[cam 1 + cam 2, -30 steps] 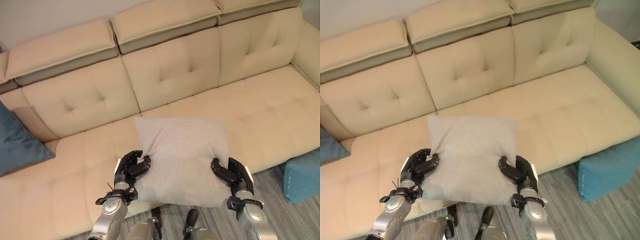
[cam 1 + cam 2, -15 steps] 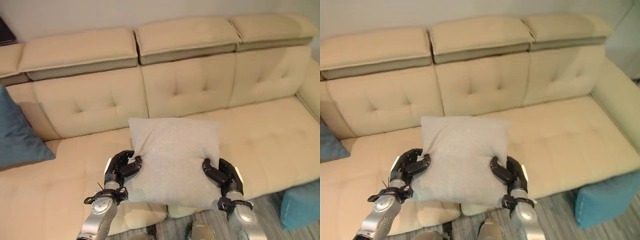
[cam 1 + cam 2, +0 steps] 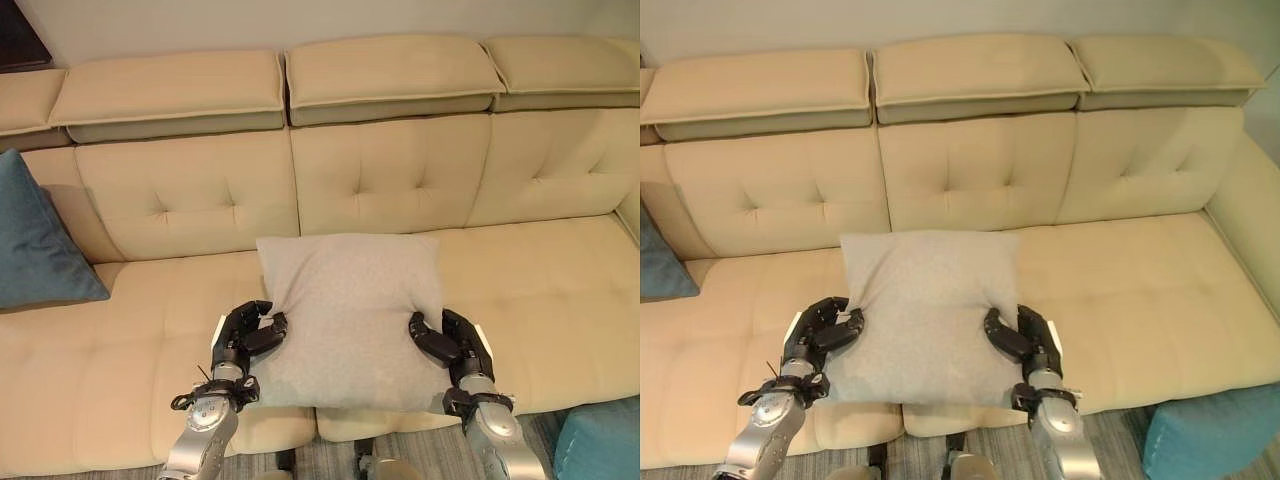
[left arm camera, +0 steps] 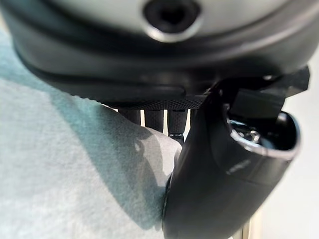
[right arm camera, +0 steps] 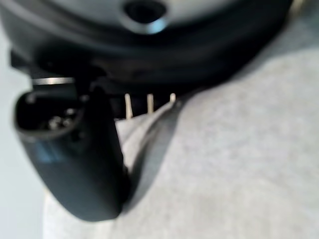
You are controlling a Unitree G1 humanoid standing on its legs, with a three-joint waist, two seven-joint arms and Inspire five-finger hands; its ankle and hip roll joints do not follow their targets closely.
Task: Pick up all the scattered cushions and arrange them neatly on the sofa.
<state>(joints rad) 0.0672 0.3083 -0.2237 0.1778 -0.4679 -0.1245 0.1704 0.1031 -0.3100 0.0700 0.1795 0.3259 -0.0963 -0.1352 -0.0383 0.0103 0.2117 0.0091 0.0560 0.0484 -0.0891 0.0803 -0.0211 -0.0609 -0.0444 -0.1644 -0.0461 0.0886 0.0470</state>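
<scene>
A light grey square cushion hangs in front of the cream sofa, held between both hands over the seat's front edge. My left hand is shut on its left edge, thumb on top of the cloth. On the cushion's right edge my right hand is shut the same way, pinching the fabric. A dark blue cushion leans against the sofa's far left backrest.
A teal cushion or block lies on the grey striped floor at the lower right, beside the sofa's front. The sofa seat to the right of the held cushion is bare, and so is the seat to its left as far as the blue cushion.
The camera has swung so the sofa now sits square and lower in view. The grey cushion stays held in both hands, now closer over the seat's front edge.
</scene>
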